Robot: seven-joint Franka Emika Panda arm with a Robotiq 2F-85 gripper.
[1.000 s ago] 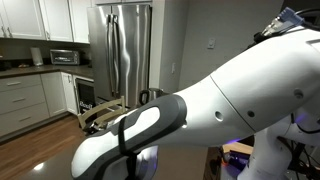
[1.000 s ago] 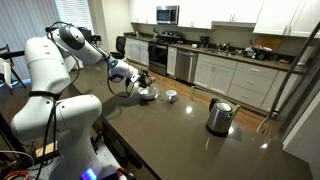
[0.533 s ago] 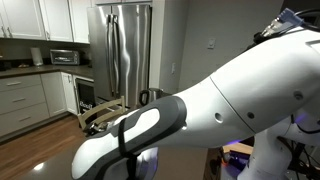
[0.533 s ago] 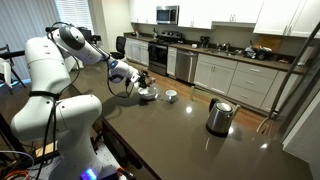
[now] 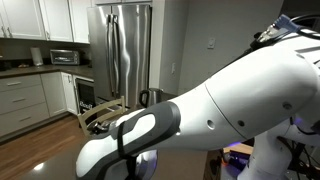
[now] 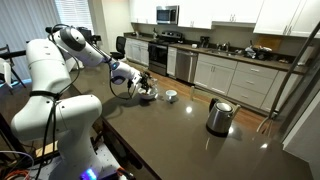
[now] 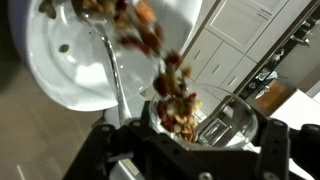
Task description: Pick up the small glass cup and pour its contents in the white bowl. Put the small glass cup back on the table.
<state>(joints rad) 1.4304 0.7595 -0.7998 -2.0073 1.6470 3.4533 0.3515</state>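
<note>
Glass clamped in the claw (image 7: 190, 145): small glass cup (image 7: 210, 115) tipped mouth-first toward the white bowl (image 7: 60, 70) above the table (image 6: 190, 140), spilling reddish-brown bits (image 7: 172, 90). Keep the lip over the bowl's middle, deepen the tilt slowly, hold until empty, then right it.

No text, label or number can be read anywhere.

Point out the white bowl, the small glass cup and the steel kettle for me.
white bowl (image 7: 62, 72): wrist view, on the bare inner wall.
small glass cup (image 7: 222, 122): wrist view, on the clear wall beside the spilling contents.
steel kettle (image 6: 219, 118): in an exterior view, on its steel body.
</note>
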